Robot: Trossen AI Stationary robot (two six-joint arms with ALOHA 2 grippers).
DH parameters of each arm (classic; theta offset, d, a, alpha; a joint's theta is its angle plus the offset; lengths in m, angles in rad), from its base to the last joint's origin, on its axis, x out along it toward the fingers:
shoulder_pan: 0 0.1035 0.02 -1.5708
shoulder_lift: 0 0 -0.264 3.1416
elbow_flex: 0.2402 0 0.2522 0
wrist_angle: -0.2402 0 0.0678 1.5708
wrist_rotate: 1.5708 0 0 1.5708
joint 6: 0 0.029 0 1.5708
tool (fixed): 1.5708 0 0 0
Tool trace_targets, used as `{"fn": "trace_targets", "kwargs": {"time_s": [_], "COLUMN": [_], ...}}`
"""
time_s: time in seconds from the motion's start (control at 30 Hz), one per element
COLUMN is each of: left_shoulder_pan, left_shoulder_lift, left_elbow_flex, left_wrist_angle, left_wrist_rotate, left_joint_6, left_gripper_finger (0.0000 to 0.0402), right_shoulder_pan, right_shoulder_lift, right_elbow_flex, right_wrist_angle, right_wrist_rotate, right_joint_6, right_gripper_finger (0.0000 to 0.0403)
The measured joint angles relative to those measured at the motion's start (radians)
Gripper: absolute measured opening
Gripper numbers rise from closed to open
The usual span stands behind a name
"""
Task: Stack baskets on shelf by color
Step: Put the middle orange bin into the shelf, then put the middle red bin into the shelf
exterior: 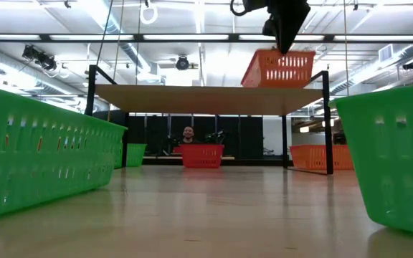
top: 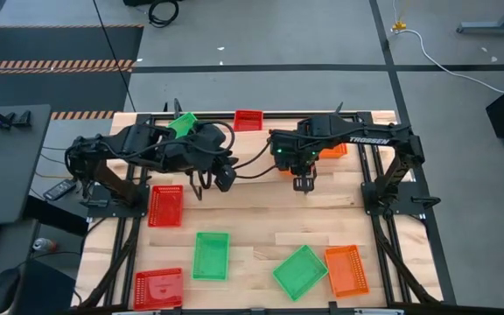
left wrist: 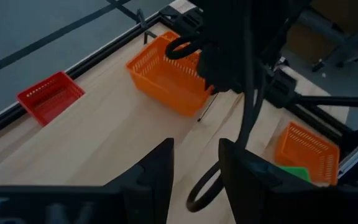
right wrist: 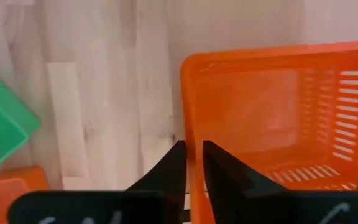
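Observation:
The shelf (top: 261, 197) (exterior: 192, 97) is a light plank on black legs across the table's far half. My right gripper (top: 303, 182) (right wrist: 191, 165) hangs over its right part, shut on an orange basket (top: 329, 151) (exterior: 278, 69) (left wrist: 166, 78) that stands on the plank. My left gripper (top: 226, 179) (left wrist: 196, 168) is open over the plank's middle and holds nothing. Red (top: 165, 206), green (top: 210, 255), red (top: 157, 287), green (top: 300, 271) and orange (top: 346, 269) baskets lie flat on the near tabletop. My right gripper pinches the orange basket's short end wall (right wrist: 190, 112) at its rim, with one finger inside the basket and one outside. The fingers come from above, pointing down. In the low view the basket looks tilted, with its base edge (exterior: 278, 85) at the plank's top.
A green basket (top: 182, 122) (exterior: 135, 154) and a red basket (top: 248, 120) (exterior: 202, 155) stand at the table's far edge behind the shelf. In the low view another orange basket (exterior: 314, 156) sits at table level under the shelf's right end. A person shows far behind.

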Motion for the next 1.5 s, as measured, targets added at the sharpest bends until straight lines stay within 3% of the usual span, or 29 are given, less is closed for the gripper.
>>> {"fn": "trace_targets", "kwargs": {"time_s": [0.13,0.37,0.6,1.03,1.5], "left_shoulder_pan": [0.000,-0.011,-0.045,-0.094,-0.256], "left_shoulder_lift": [-0.004,-0.004,-0.024,-0.069,-0.419], "left_elbow_flex": [0.000,0.000,-0.048,-0.170,-0.620], "left_wrist_angle": [-0.089,-0.356,-0.350,-0.346,-0.349], "left_wrist_rotate": [0.049,0.220,0.398,0.417,0.461], "left_joint_6": [0.015,0.057,0.131,0.139,-0.087], "left_gripper_finger": [0.0133,0.0133,0.0133,0.0167,0.0170], "right_shoulder_pan": [0.000,0.000,0.000,0.027,0.029], "right_shoulder_lift": [0.000,-0.044,-0.147,-0.331,-0.394], "right_elbow_flex": [0.000,0.000,0.000,0.000,0.000], "right_wrist_angle": [0.002,0.014,0.029,0.036,-0.019], "right_wrist_rotate": [-0.034,-0.059,-0.059,-0.011,0.013], "right_joint_6": [0.024,0.074,0.183,0.383,0.491], "right_gripper_finger": [0.0092,0.0146,0.0183,0.0191,0.0191]}}
